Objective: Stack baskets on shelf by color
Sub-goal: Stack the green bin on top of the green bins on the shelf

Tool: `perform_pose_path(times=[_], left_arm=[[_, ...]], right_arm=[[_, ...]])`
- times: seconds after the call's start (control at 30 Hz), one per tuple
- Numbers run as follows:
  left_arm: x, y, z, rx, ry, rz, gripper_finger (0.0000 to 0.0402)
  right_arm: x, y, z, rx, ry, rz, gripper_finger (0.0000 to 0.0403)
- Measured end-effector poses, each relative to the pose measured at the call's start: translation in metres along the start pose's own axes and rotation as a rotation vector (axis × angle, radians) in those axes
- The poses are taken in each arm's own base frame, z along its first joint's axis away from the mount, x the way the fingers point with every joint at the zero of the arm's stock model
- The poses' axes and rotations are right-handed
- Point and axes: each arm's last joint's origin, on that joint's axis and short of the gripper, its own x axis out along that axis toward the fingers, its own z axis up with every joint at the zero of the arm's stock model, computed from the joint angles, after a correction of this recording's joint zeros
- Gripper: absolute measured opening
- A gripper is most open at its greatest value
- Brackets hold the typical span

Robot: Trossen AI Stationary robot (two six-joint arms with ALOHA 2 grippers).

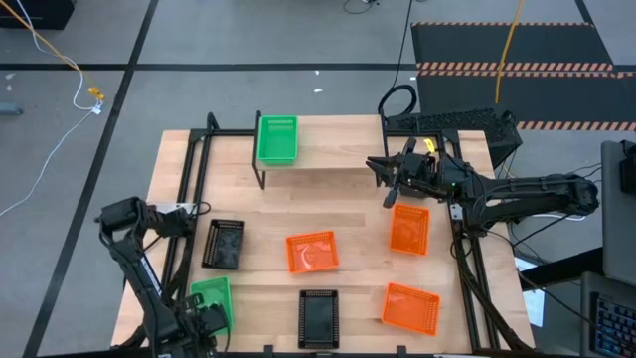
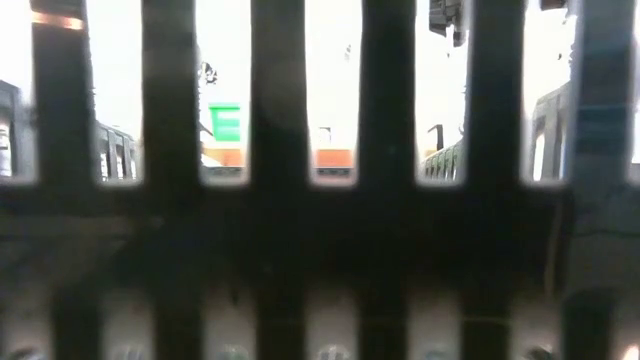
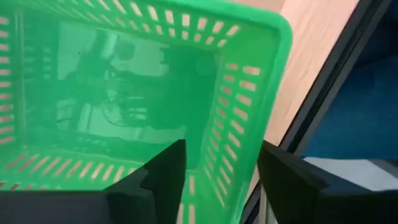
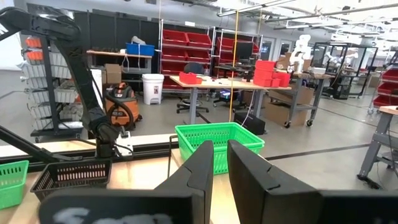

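A green basket (image 1: 277, 139) sits on the left end of the shelf (image 1: 338, 149); the right wrist view shows the green basket (image 4: 214, 135) ahead. A second green basket (image 1: 212, 295) rests on the table's near left corner. My left gripper (image 1: 204, 318) is open above it, its fingers (image 3: 221, 158) straddling one wall. My right gripper (image 1: 389, 191) hovers off the shelf's right end, shut and empty (image 4: 221, 158). Three orange baskets (image 1: 408, 229) (image 1: 312, 252) (image 1: 411, 307) and two black baskets (image 1: 224, 244) (image 1: 318, 316) lie on the table. My left gripper comes from above at the near green basket's side wall (image 3: 242, 143), close to a corner, with one finger (image 3: 165, 177) inside the basket and one (image 3: 289, 180) outside. The basket stands flat on the table. Whether the fingers touch the wall I cannot tell.
In the low view, the perforated wall of a black basket (image 2: 320, 220) right in front of the camera blocks most of the scene. Black frame rails (image 1: 189, 199) (image 1: 467, 268) run along the table's left and right sides. Bare plank lies to the right of the green basket on the shelf.
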Motion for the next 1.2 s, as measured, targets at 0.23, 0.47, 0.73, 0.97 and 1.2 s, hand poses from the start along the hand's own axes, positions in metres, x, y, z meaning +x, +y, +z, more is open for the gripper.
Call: perform_pose_path(times=[0.23, 0.47, 0.73, 0.97, 1.2], left_arm=[[-0.011, 0.003, 0.020, 0.079, 0.005, -0.030, 0.0023], [-0.070, 0.012, 0.058, 0.024, 0.071, -0.232, 0.0011], [-0.176, 0.033, 0.081, -0.001, -0.044, -0.375, 0.0005], [-0.248, 0.077, 0.093, 0.151, -0.305, -0.130, 0.0004], [-0.283, 0.115, 0.138, 0.367, -0.708, 0.167, 0.0012]], right_arm=[[0.000, 0.000, 0.002, 0.030, -0.015, -0.001, 0.0043], [-0.001, 0.002, 0.002, 0.035, -0.017, 0.011, 0.0043], [-0.006, 0.000, 0.005, 0.024, -0.018, 0.011, 0.0043], [-0.013, 0.000, 0.010, 0.030, -0.029, 0.021, 0.0043], [-0.015, 0.000, 0.011, 0.030, -0.033, 0.023, 0.0043]])
